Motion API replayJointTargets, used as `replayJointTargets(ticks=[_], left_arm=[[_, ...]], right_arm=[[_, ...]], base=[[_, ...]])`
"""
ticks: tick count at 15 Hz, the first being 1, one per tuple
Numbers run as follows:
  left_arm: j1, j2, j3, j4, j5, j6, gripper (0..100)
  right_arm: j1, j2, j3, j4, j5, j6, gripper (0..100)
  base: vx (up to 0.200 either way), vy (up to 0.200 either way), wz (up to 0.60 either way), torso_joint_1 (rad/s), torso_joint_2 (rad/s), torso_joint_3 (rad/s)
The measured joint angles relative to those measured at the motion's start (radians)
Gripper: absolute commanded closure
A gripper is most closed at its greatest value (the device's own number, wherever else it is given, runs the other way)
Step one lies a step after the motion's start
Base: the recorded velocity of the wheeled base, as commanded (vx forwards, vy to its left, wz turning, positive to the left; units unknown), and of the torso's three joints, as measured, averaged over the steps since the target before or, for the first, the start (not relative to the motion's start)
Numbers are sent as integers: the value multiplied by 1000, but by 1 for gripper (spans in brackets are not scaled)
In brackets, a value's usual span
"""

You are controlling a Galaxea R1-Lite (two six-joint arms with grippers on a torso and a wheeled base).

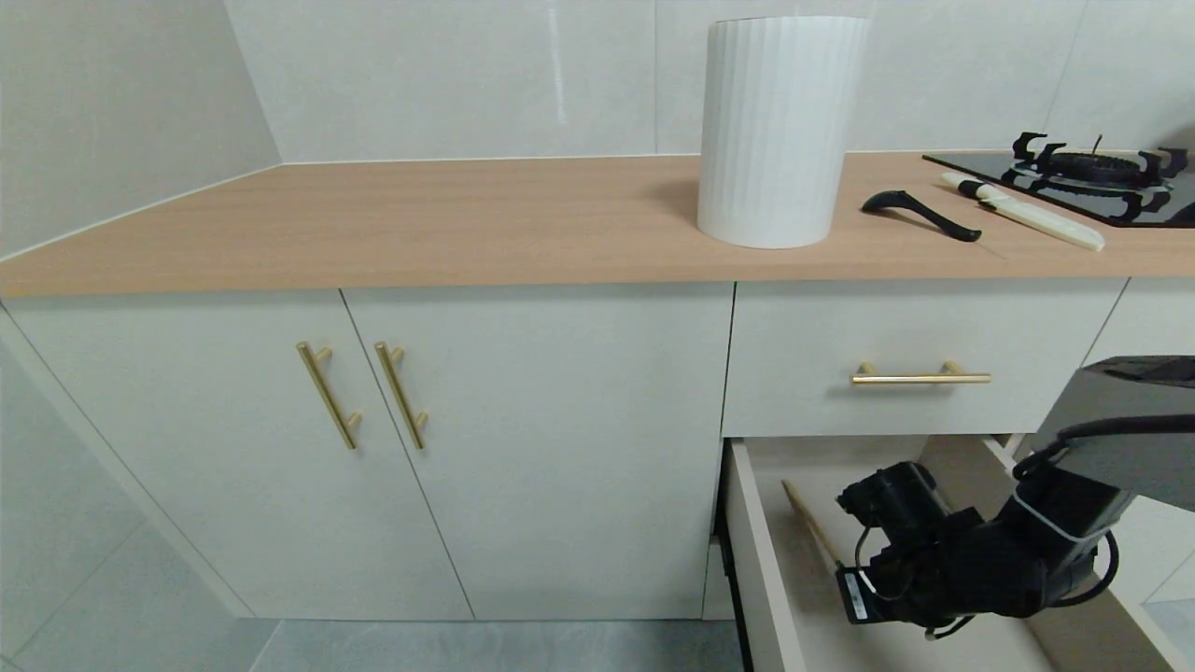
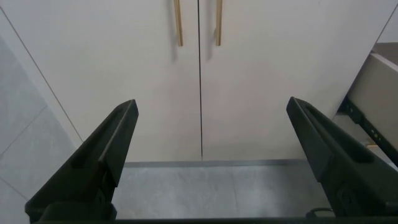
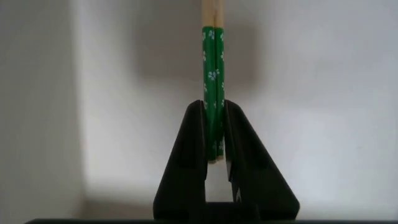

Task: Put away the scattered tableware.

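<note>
My right gripper is shut on a pair of wooden chopsticks with green, white-flowered ends. In the head view the chopsticks slant down inside the open lower drawer at the bottom right, held by my right arm. On the wooden counter lie a black spoon and a white knife, both right of a tall white ribbed holder. My left gripper hangs open and holds nothing, low in front of the cabinet doors.
A black gas hob sits at the counter's far right. Above the open drawer is a shut drawer with a gold handle. Two cabinet doors with gold handles stand to the left. Grey floor tiles lie below.
</note>
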Motion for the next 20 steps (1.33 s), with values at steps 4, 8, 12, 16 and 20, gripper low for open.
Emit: replayJointTargets(ticks=[4,8,12,16,20], left_arm=[[0,0,0,0,0,0,0],[0,0,0,0,0,-1,0],[0,0,0,0,0,-1,0],[0,0,0,0,0,-1,0],[0,0,0,0,0,0,0]], right_arm=[[0,61,9,-7,-18,0,100],[0,72,10,-7,-19,0,0],[0,73,10,-7,-17,1,0],[0,57,18,-5,-18,1,0],[0,-88,59,-5,-21,-31,0]], base=[[0,0,0,0,0,0],[0,0,0,0,0,0],[0,0,0,0,0,0],[0,0,0,0,0,0],[0,0,0,0,0,0]])
